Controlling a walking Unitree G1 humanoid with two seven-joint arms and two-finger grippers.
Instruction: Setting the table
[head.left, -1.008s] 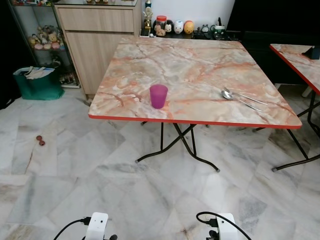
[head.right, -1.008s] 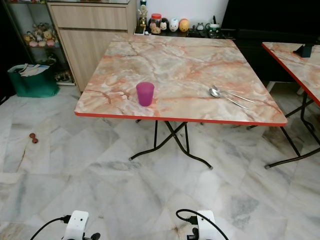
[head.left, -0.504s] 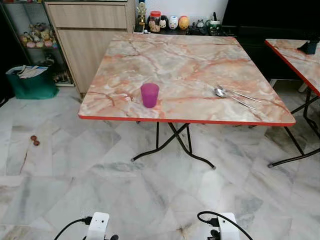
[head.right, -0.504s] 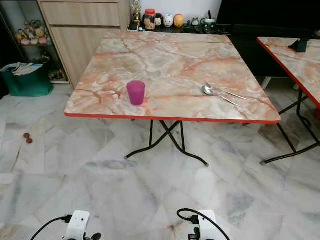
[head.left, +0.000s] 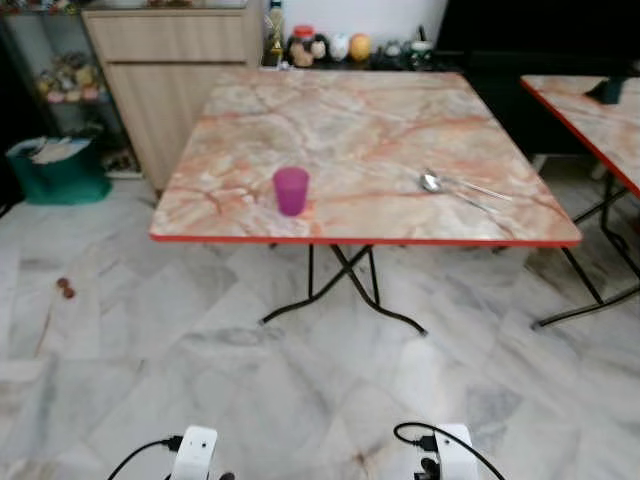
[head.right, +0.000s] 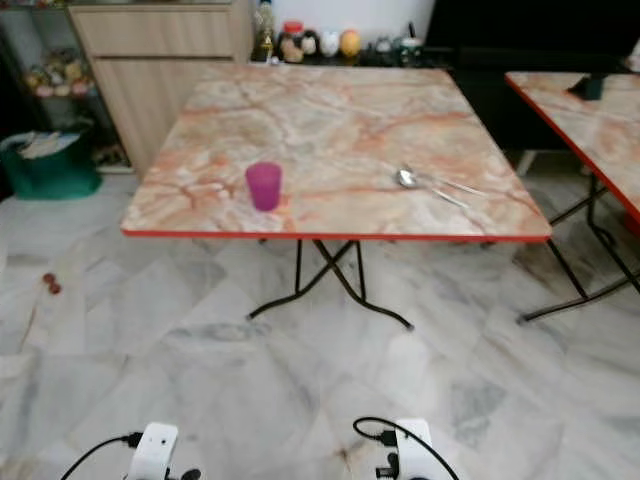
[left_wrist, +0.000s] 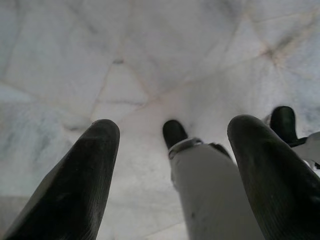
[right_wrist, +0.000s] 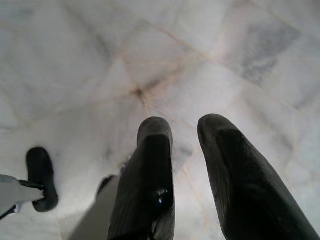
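A square table with a pink-and-cream marble top and a red edge stands ahead on black folding legs, on a pale marble floor. A purple cup stands upright on the table near its near edge, left of the middle. A spoon lies to the right of the cup, well apart from it, with a second piece of cutlery lying just beside it; the blur does not let me tell what kind it is.

A second table with the same top stands to the right, with a dark object on it. At the far left a wooden cabinet stands against the wall, and a green bag sits on the floor to its left. A row of small figures and jars lines the low dark unit beyond the table. Two small reddish things lie on the floor at the left.

Both arms hang low over the floor. The left tool has its fingers wide apart and holds nothing. The right tool has its fingers a narrow gap apart, also with nothing between them.
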